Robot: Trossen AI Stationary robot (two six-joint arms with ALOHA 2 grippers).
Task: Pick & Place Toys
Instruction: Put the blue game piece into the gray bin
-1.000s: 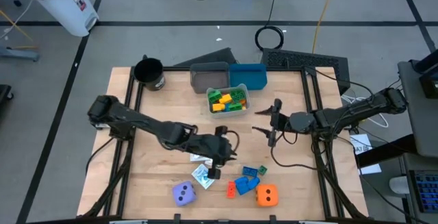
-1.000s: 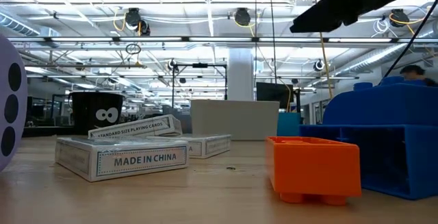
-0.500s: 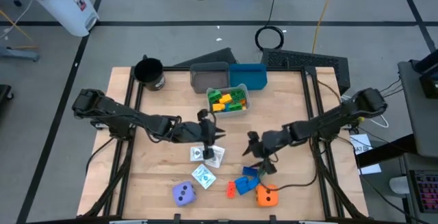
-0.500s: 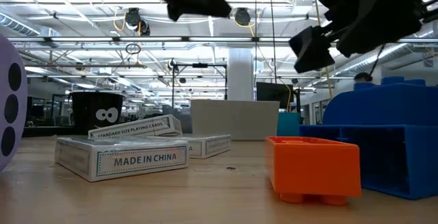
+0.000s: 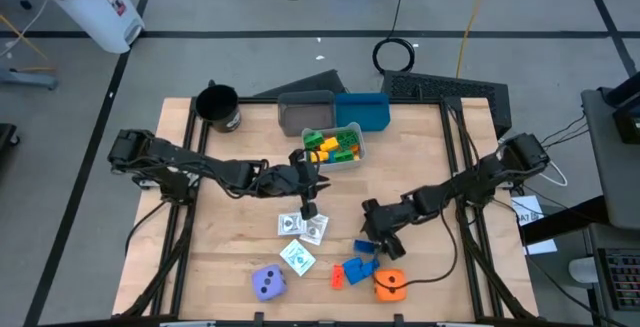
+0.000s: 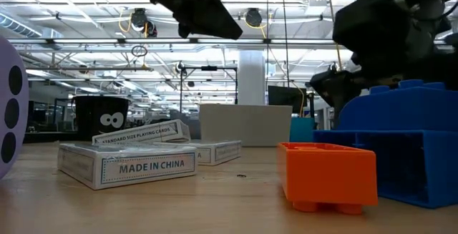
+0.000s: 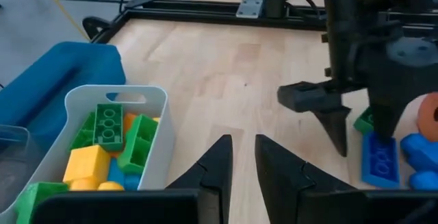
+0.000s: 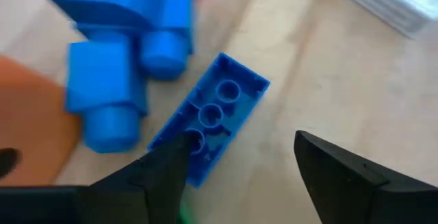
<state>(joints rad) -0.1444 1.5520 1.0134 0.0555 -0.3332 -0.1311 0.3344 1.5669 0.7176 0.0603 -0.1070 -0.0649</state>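
While high view shows only arm over blocks, right wrist view shows right gripper [image 8: 239, 166] open, empty, straddling end of blue brick [image 8: 205, 118] flat on table [image 5: 230, 257]. Left gripper [image 7: 239, 159] nearly shut, empty, beside bin [image 7: 147, 138] of blocks.

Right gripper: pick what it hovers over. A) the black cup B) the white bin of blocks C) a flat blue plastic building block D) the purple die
C: the right gripper is open just above the flat blue plastic building block, its fingers either side of one end.
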